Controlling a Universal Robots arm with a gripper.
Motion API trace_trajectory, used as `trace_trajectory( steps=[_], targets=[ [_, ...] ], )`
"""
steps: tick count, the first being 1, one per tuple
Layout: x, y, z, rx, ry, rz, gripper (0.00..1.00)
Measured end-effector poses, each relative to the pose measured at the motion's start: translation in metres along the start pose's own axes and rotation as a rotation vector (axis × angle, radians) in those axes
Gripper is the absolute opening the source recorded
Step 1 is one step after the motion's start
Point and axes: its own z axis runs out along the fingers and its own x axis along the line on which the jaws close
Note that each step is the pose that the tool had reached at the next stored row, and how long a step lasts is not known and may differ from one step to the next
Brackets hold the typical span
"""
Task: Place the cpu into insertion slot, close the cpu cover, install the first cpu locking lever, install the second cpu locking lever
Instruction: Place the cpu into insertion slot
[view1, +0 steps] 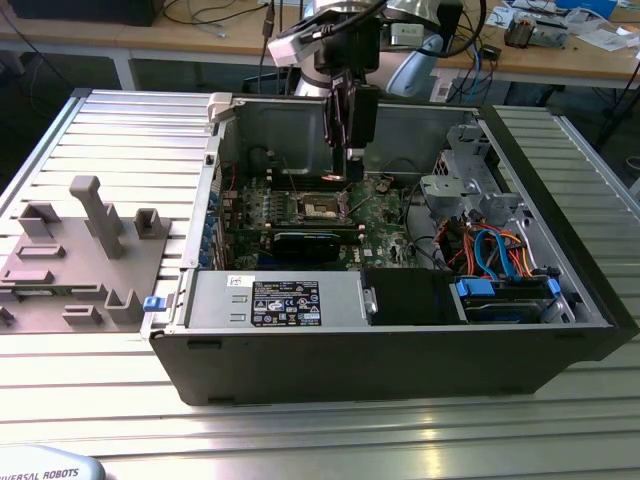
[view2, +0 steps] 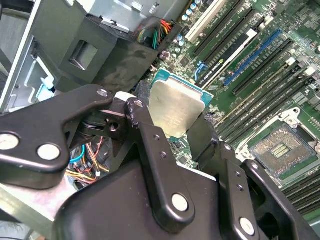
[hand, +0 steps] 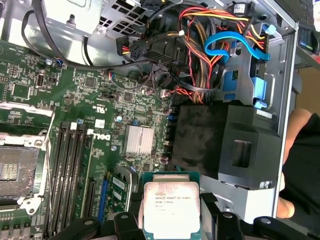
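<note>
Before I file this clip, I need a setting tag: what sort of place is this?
Probably a robotics lab or workshop: an open computer case on a slotted metal table, cluttered workbenches behind, and the gripper holding the cpu.

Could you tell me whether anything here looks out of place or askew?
Nothing looks damaged or askew. The gripper holds the cpu, apart from the open, empty insertion slot. One oddity: a person is close outside the case wall in the first wrist view.
</note>
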Motion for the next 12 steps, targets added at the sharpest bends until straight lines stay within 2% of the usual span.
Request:
trace_trajectory(
  steps=[6, 12],
  targets=[
    [0.0003, 0.0, 0.0004, 0.0022, -0.0159, -0.001, 0.54],
    [0.0009, 0.0001, 0.0012, 0.0033, -0.0228, -0.001, 0.54]
  ],
)
